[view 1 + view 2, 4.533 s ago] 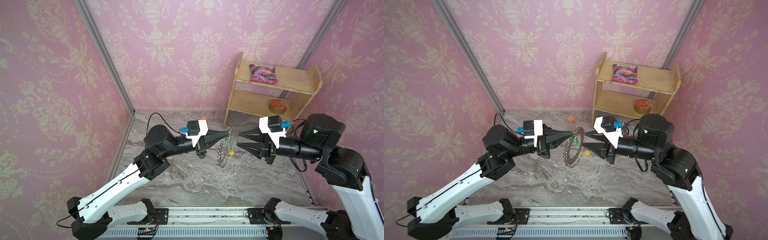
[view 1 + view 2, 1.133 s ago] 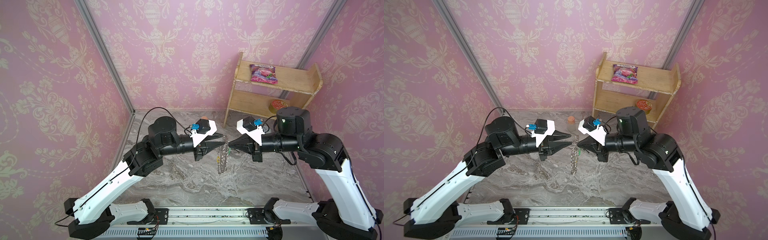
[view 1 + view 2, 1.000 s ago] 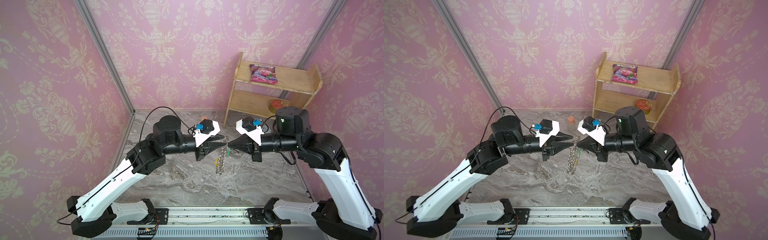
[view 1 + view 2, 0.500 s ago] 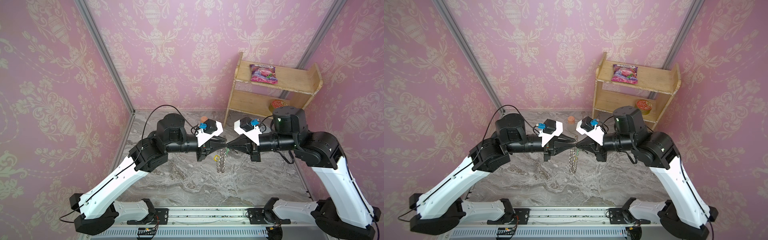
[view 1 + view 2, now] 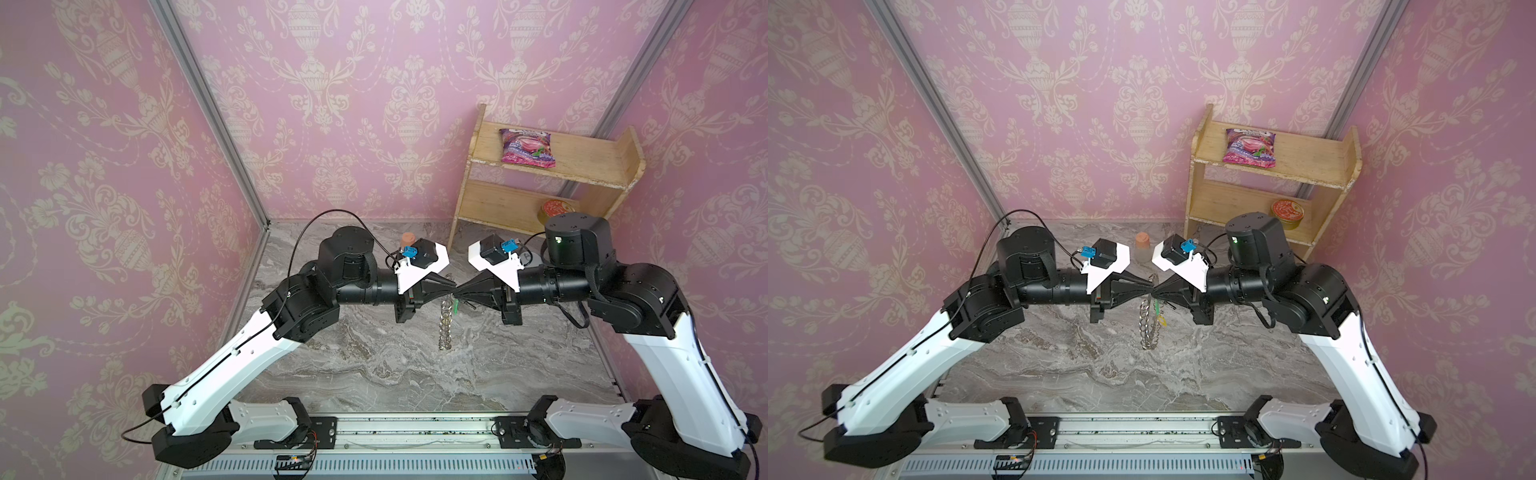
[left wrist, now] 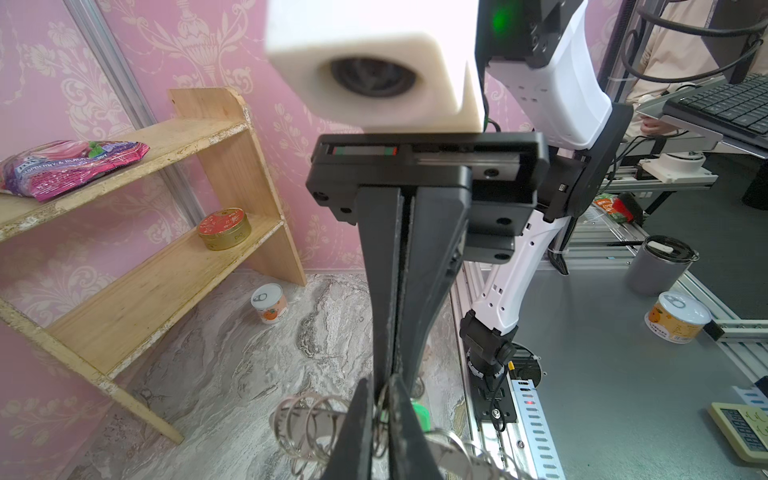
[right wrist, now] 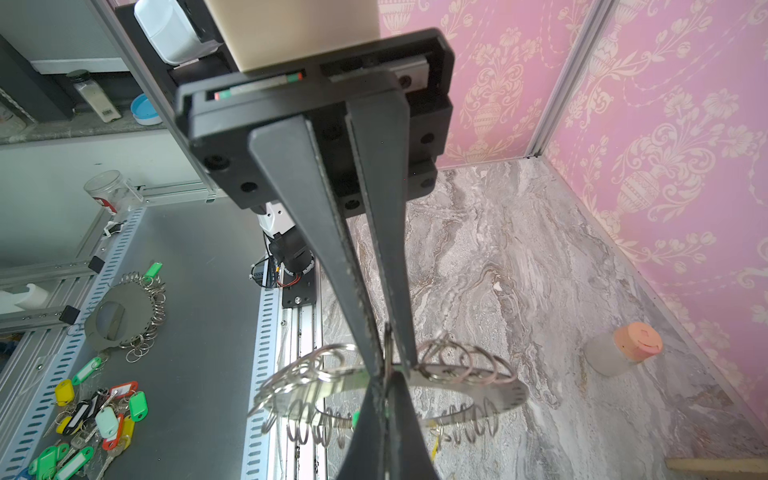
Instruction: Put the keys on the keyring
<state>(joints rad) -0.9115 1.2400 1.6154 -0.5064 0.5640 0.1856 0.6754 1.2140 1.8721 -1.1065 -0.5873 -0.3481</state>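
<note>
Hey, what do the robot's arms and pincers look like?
The left arm and right arm have white link shells and black joints. The left pincer and right pincer each have two long, tapering black fingers and a white camera mount with a blue plug. A thin black cable arcs over the left arm.

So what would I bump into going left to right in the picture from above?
You'd meet the left arm → left gripper → right gripper → snack bag → red-lidded tin. The keyring hangs right where the two grippers meet.

Pink damask walls [image 5: 374, 83], marble floor [image 5: 395, 374], wooden shelf [image 5: 590, 162].
</note>
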